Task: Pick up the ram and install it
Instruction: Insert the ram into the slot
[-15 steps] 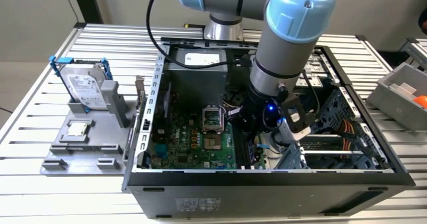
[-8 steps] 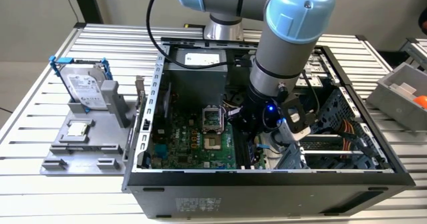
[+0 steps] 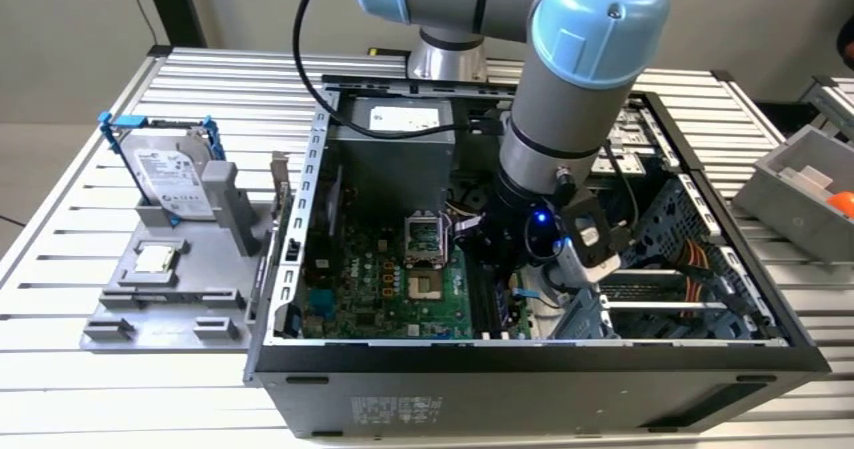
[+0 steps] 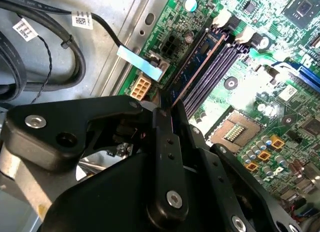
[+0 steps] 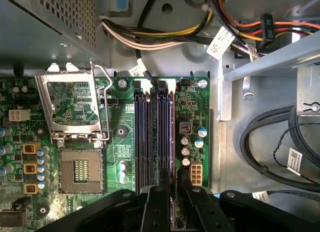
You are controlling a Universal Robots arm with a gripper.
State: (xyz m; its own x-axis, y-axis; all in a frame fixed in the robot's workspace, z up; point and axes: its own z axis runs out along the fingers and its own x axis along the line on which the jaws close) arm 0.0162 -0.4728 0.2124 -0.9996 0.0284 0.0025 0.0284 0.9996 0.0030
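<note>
Gripper (image 4: pixel 165 111) fingers are closed on the ram (image 4: pixel 197 61) — the thin stick stands on edge in the outermost black slot of the motherboard (image 5: pixel 195 111), nearest the case wall — beside the empty slots (image 5: pixel 142 137), inside the case (image 3: pixel 534 364).

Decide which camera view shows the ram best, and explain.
The second wrist view: the ram runs lengthwise along a black slot from the pincer. The first wrist view shows its thin edge. The exterior view has the arm before it.
</note>
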